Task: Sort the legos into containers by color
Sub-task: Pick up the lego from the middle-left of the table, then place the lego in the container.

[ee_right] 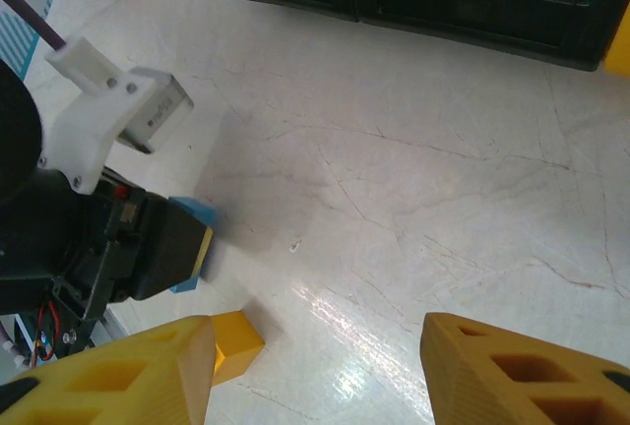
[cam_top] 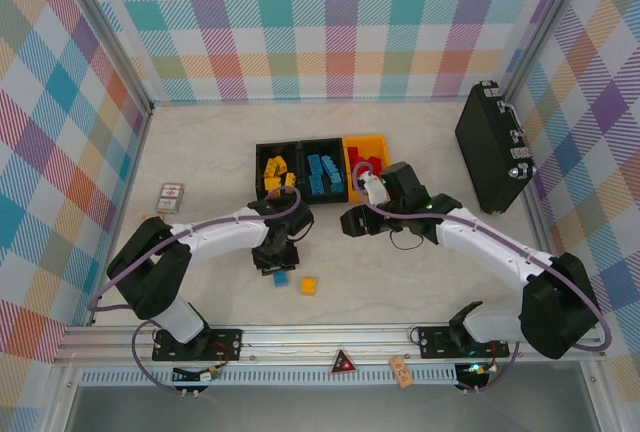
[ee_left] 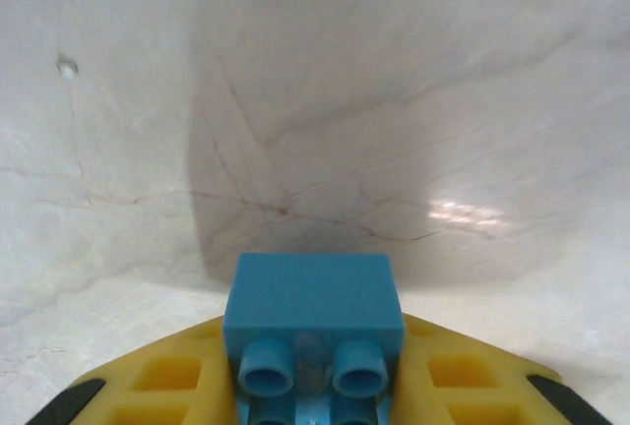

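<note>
most legos (cam_top: 325,174) are already sitting sorted in the containers (cam_top: 260,167): yellow left, blue middle, red in the yellow-orange bin (cam_top: 378,142). two are waiting outside. the left tool (ee_left: 315,386) is clamping shut on a blue brick (ee_left: 313,302); an orange brick (cam_top: 308,285) is lying near it on the surface (cam_top: 200,152). the right tool (ee_right: 315,366) is hovering partly open, holding nothing.

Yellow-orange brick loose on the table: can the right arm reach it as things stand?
Probably yes. The right gripper is open and empty, with bare table between it and the yellow-orange brick. The left gripper, shut on a blue brick, sits close by and might crowd it.
</note>
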